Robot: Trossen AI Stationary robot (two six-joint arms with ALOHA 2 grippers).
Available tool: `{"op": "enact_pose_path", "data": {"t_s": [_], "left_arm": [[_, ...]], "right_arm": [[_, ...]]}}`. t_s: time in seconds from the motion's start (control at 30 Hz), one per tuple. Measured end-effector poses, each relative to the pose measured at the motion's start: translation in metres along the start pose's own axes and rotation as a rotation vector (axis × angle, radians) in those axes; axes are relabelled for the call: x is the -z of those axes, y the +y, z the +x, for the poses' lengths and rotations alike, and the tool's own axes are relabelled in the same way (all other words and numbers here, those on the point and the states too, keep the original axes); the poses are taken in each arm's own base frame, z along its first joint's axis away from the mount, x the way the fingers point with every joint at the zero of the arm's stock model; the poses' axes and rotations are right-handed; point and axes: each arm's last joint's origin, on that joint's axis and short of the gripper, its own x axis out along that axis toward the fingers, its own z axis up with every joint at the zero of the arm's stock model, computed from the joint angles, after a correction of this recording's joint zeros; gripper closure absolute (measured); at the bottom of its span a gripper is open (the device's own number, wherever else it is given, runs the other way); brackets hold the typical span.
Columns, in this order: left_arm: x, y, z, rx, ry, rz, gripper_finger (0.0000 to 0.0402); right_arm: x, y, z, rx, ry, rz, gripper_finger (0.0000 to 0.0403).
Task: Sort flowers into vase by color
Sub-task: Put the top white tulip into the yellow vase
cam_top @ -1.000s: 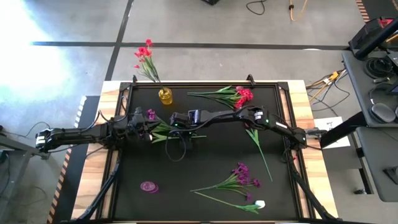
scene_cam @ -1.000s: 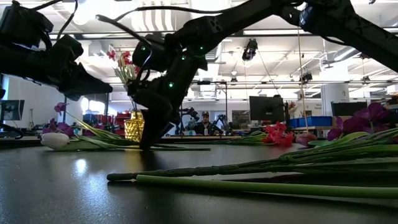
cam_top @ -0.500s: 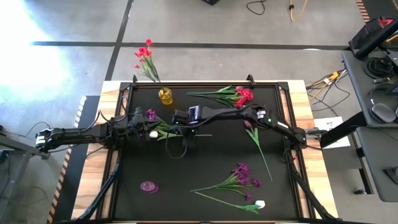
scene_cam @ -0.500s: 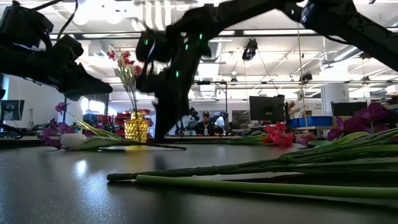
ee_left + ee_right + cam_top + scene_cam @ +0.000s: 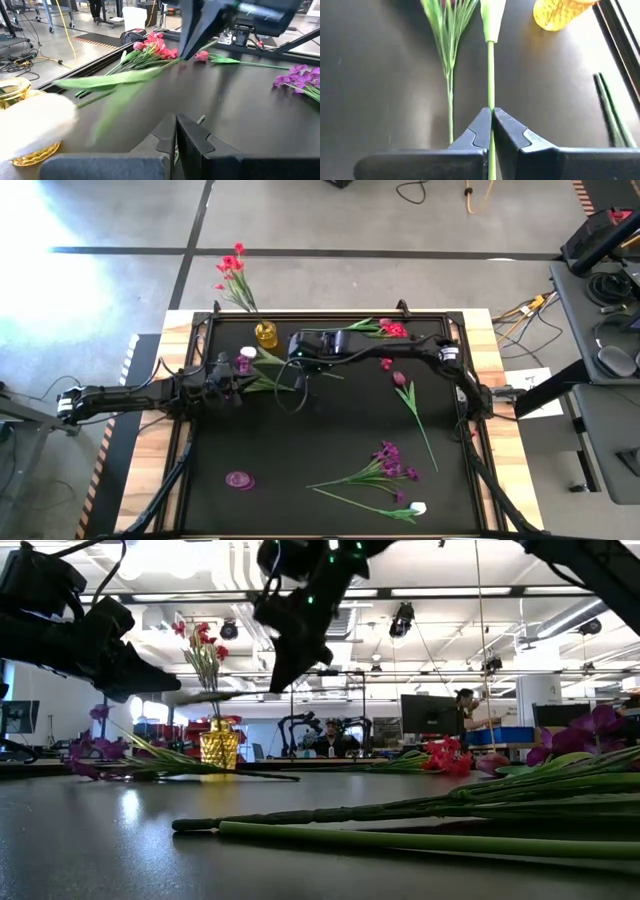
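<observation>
My right gripper (image 5: pixel 297 360) hangs above the table near the yellow vase (image 5: pixel 266 334) and is shut on a white-bud flower, whose bud (image 5: pixel 248 353) points toward the table's left. Red flowers (image 5: pixel 232 272) stand with their stems in the yellow vase. My left gripper (image 5: pixel 237 377) hovers shut just left of it, above a purple sprig (image 5: pixel 243 364) that lies flat on the table; it touches nothing that I can see. My right gripper pinches the white-bud flower's thin green stem (image 5: pixel 490 102) between its two fingers, well below the bud. The fingers lie along the stem in the right wrist view. The flower is lifted clear of the table, with its stem roughly level (image 5: pixel 205 697).
A red bunch (image 5: pixel 385 330) lies at the far edge and a single dark red bloom (image 5: pixel 402 379) on a long stem right of centre. A purple bunch (image 5: pixel 388 462) and another white bud (image 5: pixel 418 507) lie near the near edge. A small round purple vessel (image 5: pixel 239 479) stands near left.
My right gripper has risen from the table and moved toward the far edge and the yellow vase, carrying the white-bud flower. The flower lay on the table a second ago and now hangs clear of it.
</observation>
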Motion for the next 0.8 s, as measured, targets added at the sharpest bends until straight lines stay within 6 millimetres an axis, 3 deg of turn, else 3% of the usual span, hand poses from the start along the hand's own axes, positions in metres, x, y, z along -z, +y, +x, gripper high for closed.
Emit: {"op": "enact_pose_path", "data": {"t_s": [0.07, 0.5, 0.8], "left_arm": [[0.000, 0.000, 0.000, 0.000, 0.001, 0.000, 0.0402], [0.000, 0.000, 0.000, -0.001, 0.006, 0.001, 0.0402], [0.001, 0.000, 0.001, -0.001, 0.011, 0.002, 0.0402]], "right_arm": [[0.002, -0.004, 0.004, 0.010, -0.080, 0.020, 0.0394], [-0.010, -0.030, 0.014, 0.056, -1.013, 0.070, 0.0394], [-0.017, -0.042, 0.040, 0.172, -1.328, 0.046, 0.0394]]}}
